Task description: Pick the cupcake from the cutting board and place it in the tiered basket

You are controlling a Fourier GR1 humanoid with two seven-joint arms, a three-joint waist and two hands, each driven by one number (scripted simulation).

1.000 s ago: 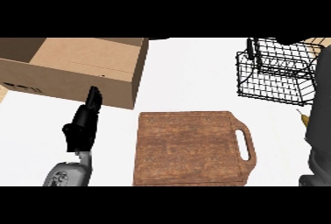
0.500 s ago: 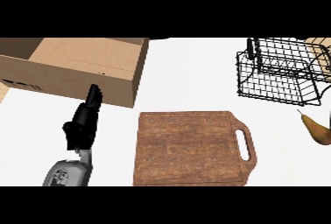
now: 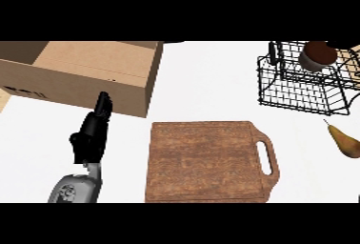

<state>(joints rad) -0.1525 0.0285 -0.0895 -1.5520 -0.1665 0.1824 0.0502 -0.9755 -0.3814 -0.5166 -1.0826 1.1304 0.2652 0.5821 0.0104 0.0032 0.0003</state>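
White counter holds cardboard box (image 3: 77,76), cutting board (image 3: 207,162), pear (image 3: 345,141), tiered basket (image 3: 306,88).

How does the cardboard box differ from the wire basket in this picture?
The cardboard box has solid tan walls, while the wire basket is black open mesh that you can see through. The box stands at the counter's upper left, near the robot hand; the basket stands at the upper right, near a pear. The box shows nothing inside; the basket's upper tier holds a brown cupcake. Both are open at the top.
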